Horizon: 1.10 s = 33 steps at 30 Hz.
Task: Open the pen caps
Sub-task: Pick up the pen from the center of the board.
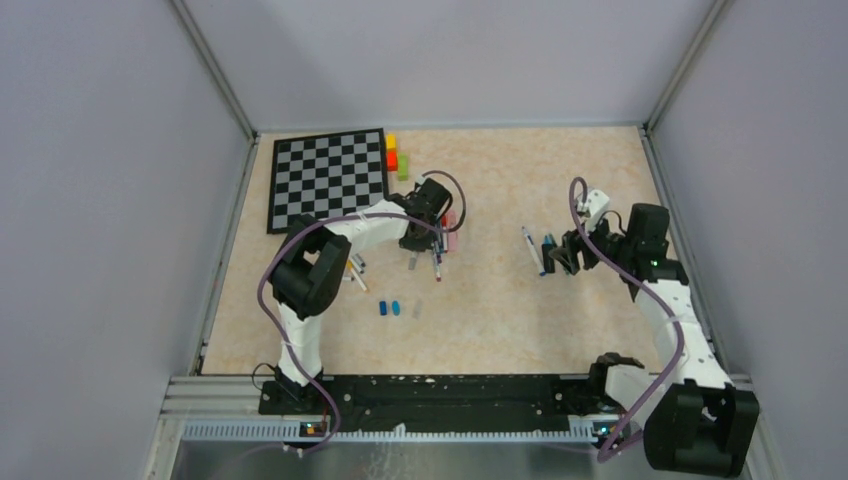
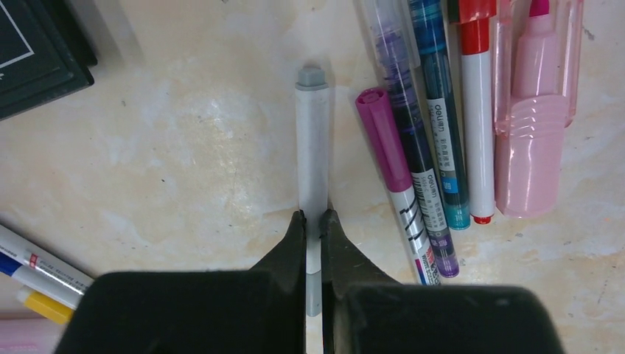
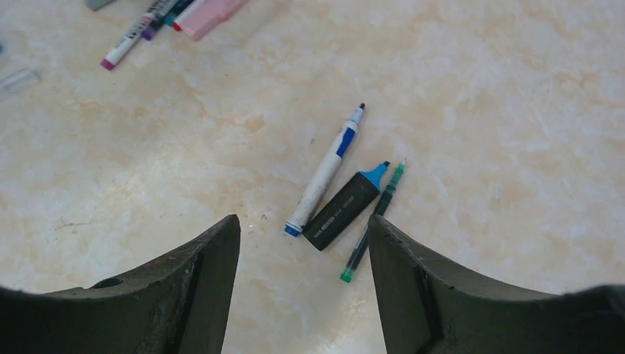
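Note:
My left gripper [image 2: 313, 218] is shut on a pen with a white barrel and grey ends [image 2: 312, 147], which lies flat on the table; the fingers [image 2: 296, 236] pinch its near part. Right beside it lie a magenta-capped pen [image 2: 383, 140], a purple pen [image 2: 402, 88], a teal pen [image 2: 438, 110], a red-ended white pen [image 2: 477, 133] and a pink highlighter [image 2: 532, 147]. My right gripper [image 3: 304, 225] hangs open and empty above the table. Just beyond it lie a white and blue pen [image 3: 324, 173], a black highlighter with a bare blue tip [image 3: 345, 208] and a thin green pen [image 3: 372, 225].
Two blue caps [image 1: 389, 307] and a grey one [image 1: 418, 308] lie loose near the table's middle. A chessboard [image 1: 328, 178] lies at the back left, with yellow, red and green blocks [image 1: 392, 155] at its right edge. More pens [image 2: 37, 273] lie left of my left gripper.

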Tool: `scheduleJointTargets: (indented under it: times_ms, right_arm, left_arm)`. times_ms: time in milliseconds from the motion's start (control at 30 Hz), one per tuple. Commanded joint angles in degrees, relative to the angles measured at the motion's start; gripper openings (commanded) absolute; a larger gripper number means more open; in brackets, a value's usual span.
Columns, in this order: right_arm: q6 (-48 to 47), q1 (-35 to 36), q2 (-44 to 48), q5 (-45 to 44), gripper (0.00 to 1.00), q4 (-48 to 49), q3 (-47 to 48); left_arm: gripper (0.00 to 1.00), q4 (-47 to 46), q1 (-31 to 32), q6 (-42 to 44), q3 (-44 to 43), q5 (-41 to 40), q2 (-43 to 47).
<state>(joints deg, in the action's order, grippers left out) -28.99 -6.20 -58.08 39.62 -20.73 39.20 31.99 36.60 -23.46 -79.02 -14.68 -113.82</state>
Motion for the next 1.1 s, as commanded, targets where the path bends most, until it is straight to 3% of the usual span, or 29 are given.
scheduleJointTargets:
  times_ms: [0, 167, 267, 367, 567, 667, 833, 1067]
  right_arm:
    - [-4.89, -0.57, 7.39, 11.64, 0.63, 0.34, -1.48]
    - [-13.83, -0.57, 12.35, 25.01, 0.63, -6.73, -1.37]
    - [-32.13, -0.57, 11.88, 33.06, 0.63, -20.16, -0.65]
    - [-49.20, -0.57, 10.80, 38.74, 0.65, -29.86, -1.64]
    - [-59.35, 1.01, 8.52, 41.98, 0.68, -34.55, -1.69]
    - [-61.66, 2.63, 7.47, 41.52, 0.68, -34.01, -2.43]
    - [-73.08, 5.85, 6.97, 38.06, 0.68, -34.38, -5.42]
    - [-80.27, 8.78, 7.03, 32.14, 0.66, -31.45, -8.70]
  left_arm:
    - [0.00, 2.62, -1.25, 3.60, 2.26, -3.25, 0.35]
    - [0.00, 0.53, -1.29, 5.03, 3.49, -1.74, 8.54]
    - [0.00, -3.63, -1.29, 6.01, 8.19, 3.73, 17.01]
    - [0.00, -8.27, -1.27, 6.32, 14.27, 15.07, 24.14]
    - [0.00, -21.26, -1.18, 0.53, 25.10, 36.59, 32.62]
    - [0.00, -28.85, -1.00, -5.00, 28.93, 45.69, 32.71]
    - [0.00, -40.40, 2.33, -12.10, 30.20, 55.48, 27.88]
    - [0.00, -39.29, 8.93, -12.29, 21.57, 60.34, 15.63]
